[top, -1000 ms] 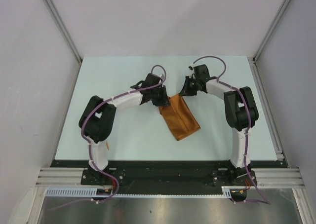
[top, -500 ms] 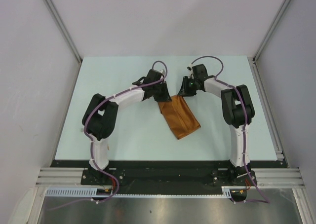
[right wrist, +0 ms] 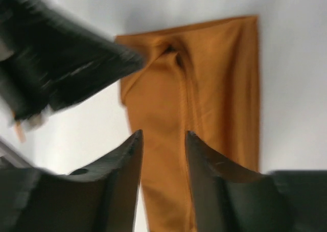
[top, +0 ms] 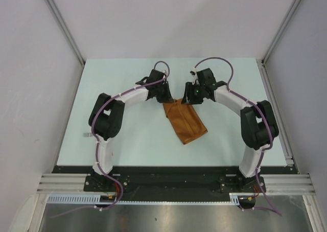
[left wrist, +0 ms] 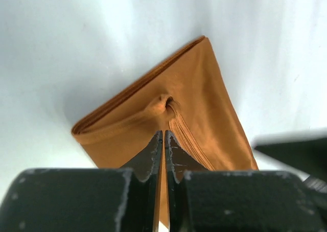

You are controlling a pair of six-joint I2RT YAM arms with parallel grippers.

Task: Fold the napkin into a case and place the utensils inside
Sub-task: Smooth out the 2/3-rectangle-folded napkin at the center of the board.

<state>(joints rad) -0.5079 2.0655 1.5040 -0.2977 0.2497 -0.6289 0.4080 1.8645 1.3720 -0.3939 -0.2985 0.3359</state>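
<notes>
Now, eyes on the left pincer (left wrist: 163,135): its two black fingers (left wrist: 145,158) are pressed almost flat together, with only a thin sliver of rust-orange cloth showing in the slit between them. They are shut on nothing, just above the case (left wrist: 204,104), and right at the fingertips the fabric bunches into a small puckered knot where it is gathered. From that knot the case spreads out ahead of the tips and off to either side, a narrow pouch with its stacked edges showing as fine lines along the left-hand border. It lies on the pale table (top: 133,140). Over to the right pincer (right wrist: 163,137): the jaws stand partly apart, a clear gap between the fingers (right wrist: 125,160), and nothing is gripped in them. It hovers above the case, with orange cloth visible straight through the gap and running on beyond the tips, though this view is blurred and I cannot tell whether the fingers touch the fabric. Just ahead and to the left of those open fingers sits the dark bulk of the left pincer, at the same puckered spot. From above, both pincers meet at the far end of the case, which runs back from them at a slant toward the arm bases.
</notes>
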